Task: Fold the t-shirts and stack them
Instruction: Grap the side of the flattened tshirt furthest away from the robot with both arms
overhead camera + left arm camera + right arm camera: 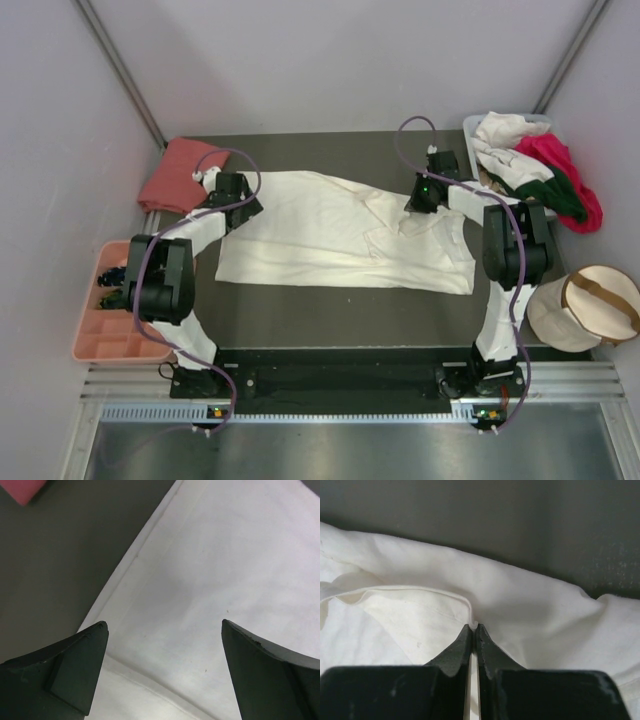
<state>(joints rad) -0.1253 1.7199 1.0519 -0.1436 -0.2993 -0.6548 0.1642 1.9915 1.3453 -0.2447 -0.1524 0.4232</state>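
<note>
Left wrist view first: the left gripper (165,630) hangs with its two dark fingers (75,665) spread as wide as they go, holding nothing. Under the gap lies the cream-white t-shirt (225,570), smooth, with a stitched hem running diagonally. Left of the hem is the dark grey table (60,555), and a corner of the salmon-pink shirt (25,490) shows at the upper left of the frame.

Right wrist view: the right gripper (474,627) is pinched together on a raised fold of the same cream shirt (a thin sliver of pale cloth shows between the black fingers). The cotton rumples in soft ridges, with bare matte tabletop across the upper frame.

Top external view: the cream shirt lies spread across the middle of the table, one arm at each end of it. The salmon-pink shirt sits folded at the upper left. At the upper right, a heap of white, magenta and dark green shirts (535,165) spills from a clear bin (470,125). A round beige pouch (585,305) with a tan strap sits at the lower right, a pink compartment tray (100,340) at the left edge. Plain grey walls (340,60) close the space in.
</note>
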